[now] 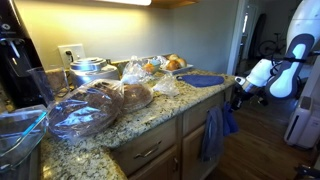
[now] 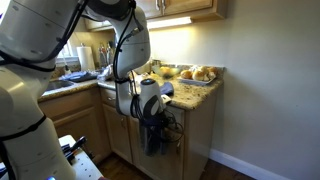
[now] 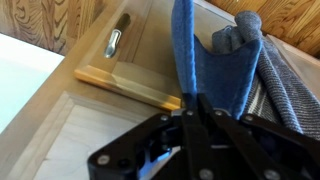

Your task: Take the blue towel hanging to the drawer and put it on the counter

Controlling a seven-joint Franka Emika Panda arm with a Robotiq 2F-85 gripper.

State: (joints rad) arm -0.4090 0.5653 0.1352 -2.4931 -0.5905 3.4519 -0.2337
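The blue towel (image 1: 213, 135) hangs in limp folds from the cabinet door under the counter (image 1: 150, 113). My gripper (image 1: 238, 98) is at the cabinet end, beside the top of the towel. In the wrist view the fingers (image 3: 196, 108) are pressed together on a fold of the blue towel (image 3: 220, 70), next to the cabinet door (image 3: 125, 80) with its metal handle (image 3: 117, 40). In an exterior view the gripper (image 2: 155, 122) is low against the cabinet below the counter (image 2: 195, 92), and the towel is mostly hidden behind it.
The counter holds a brighter blue oval mat (image 1: 203, 80), bagged bread (image 1: 100, 105), metal bowls (image 1: 88, 68) and fruit (image 1: 172, 63). A grey striped cloth (image 3: 285, 90) lies beside the towel. The neighbouring drawer (image 1: 150, 152) is shut. A wall (image 2: 265, 90) stands close by.
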